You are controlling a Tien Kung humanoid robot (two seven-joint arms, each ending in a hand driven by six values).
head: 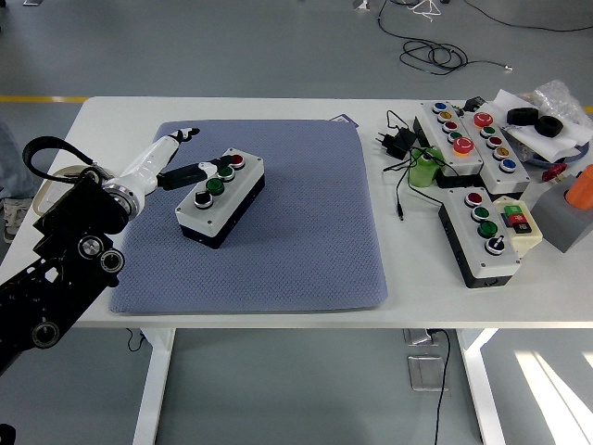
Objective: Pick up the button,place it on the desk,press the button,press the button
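Note:
A grey-topped button box (pixel 220 197) with black sides lies on the blue-grey mat (pixel 296 232). It carries a red button (pixel 236 160), two green buttons (pixel 215 185) and a black knob (pixel 201 198). My left hand (pixel 190 158) reaches in from the left. One dark finger (pixel 197 171) stretches to the box top near a green button and another points up and away (pixel 188 133). It holds nothing. My right arm is out of view.
Several other button boxes (pixel 463 134) (pixel 482 232) lie on the white table (pixel 278 111) at the right, with a black power adapter and cable (pixel 398 141), a green object (pixel 426 169), black rolls (pixel 537 119) and an orange and grey object (pixel 574 199).

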